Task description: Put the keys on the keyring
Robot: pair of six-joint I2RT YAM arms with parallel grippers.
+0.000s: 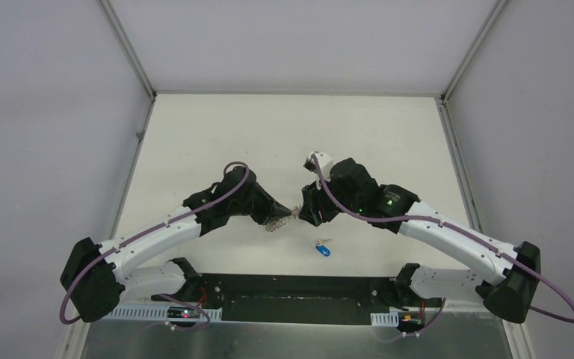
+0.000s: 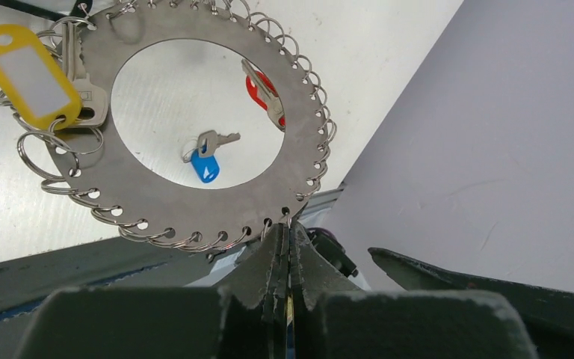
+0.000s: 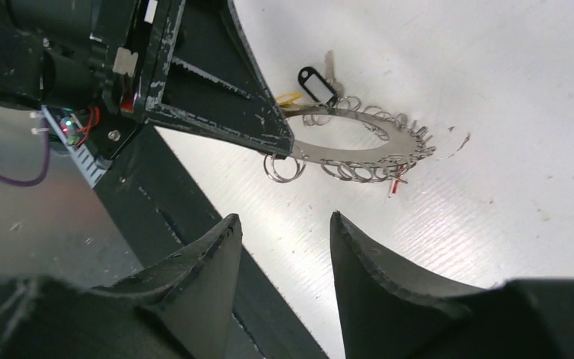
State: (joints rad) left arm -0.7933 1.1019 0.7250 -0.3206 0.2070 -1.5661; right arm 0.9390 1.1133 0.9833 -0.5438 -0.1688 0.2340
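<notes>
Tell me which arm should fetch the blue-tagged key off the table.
Right. The right gripper is empty, jaws apart, and the blue-tagged key lies on its side of the table. The left gripper is shut on the edge of the metal ring plate, so it is occupied.
</notes>
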